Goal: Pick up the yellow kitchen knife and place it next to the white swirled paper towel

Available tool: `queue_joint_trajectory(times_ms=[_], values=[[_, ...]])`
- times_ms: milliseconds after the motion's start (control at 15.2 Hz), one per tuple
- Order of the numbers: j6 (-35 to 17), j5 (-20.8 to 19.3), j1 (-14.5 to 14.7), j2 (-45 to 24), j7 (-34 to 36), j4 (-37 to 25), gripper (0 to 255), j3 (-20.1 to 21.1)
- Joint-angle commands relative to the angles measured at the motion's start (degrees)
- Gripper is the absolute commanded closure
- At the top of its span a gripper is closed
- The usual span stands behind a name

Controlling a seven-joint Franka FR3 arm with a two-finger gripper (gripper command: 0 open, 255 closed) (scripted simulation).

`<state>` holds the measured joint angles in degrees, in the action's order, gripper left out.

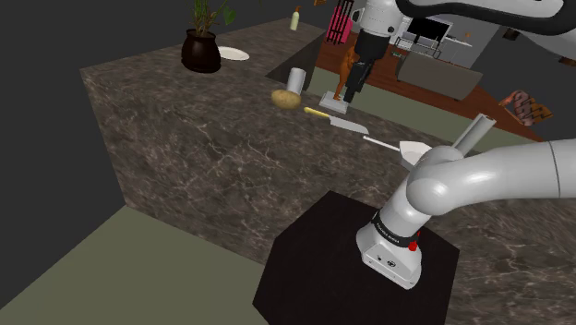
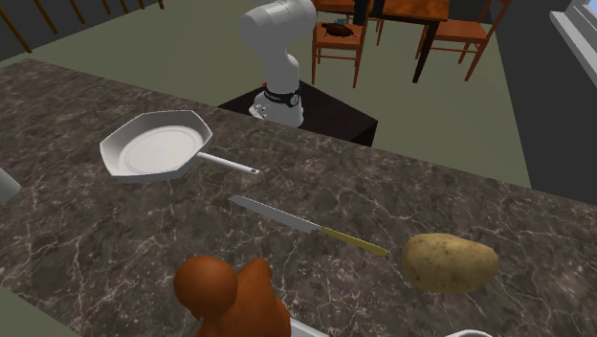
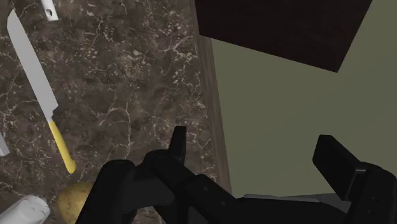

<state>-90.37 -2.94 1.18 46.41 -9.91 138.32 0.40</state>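
Note:
The knife [image 1: 337, 118] lies flat on the dark marble counter [image 1: 203, 157], its yellow handle towards a potato [image 1: 286, 98]. The second exterior view shows the knife [image 2: 306, 227] between pan and potato. Past the potato stands the white paper towel roll [image 1: 295, 79]. My gripper [image 1: 350, 92] hangs high above the counter, on my side of the knife. In the wrist view the gripper [image 3: 257, 153] is open and holds nothing. It hovers over the counter's edge, with the knife [image 3: 38, 89], the potato [image 3: 79, 200] and the paper towel roll [image 3: 25, 210] off to one side.
A white pan [image 1: 415, 150] rests on the counter near the knife's tip, and its handle points at the blade. A brown figure [image 2: 230, 297] on a pale base stands close behind the knife. A potted plant [image 1: 200, 51] and a plate [image 1: 233, 54] occupy the far corner.

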Motion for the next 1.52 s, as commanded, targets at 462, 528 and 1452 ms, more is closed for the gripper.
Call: queue_joint_trajectory(times_ms=[462,528,1452], values=[[-9.3,-5.5,-2.3,-4.8,-9.9,3.7,0,-8.6],[-10.7,-6.2,-2.6,-5.9,-11.3,3.9,0,-9.9],[-30.0,-7.8,-3.7,-29.6,-32.4,-1.9,0,-26.9]])
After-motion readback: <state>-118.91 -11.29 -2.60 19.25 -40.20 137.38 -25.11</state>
